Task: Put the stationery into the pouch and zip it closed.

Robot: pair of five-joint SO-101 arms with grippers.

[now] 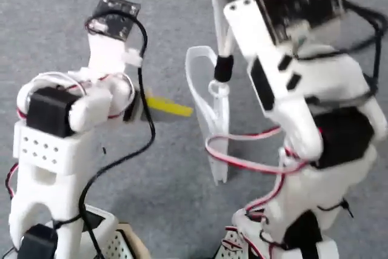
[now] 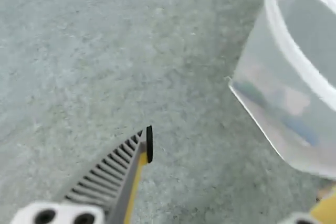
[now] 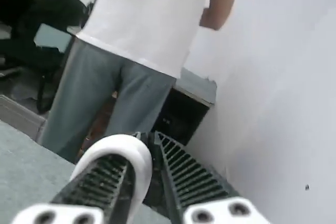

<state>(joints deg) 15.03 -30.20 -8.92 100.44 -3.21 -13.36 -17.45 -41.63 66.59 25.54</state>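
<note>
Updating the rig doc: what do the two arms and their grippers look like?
Both arms, left arm and right arm, are white plastic with blocky black servos. Each wrist carries a dark circuit board. A black cable loops along the left arm; red-and-white wires trail from the right. The right gripper has dark ribbed fingers on white bases with round holes.
</note>
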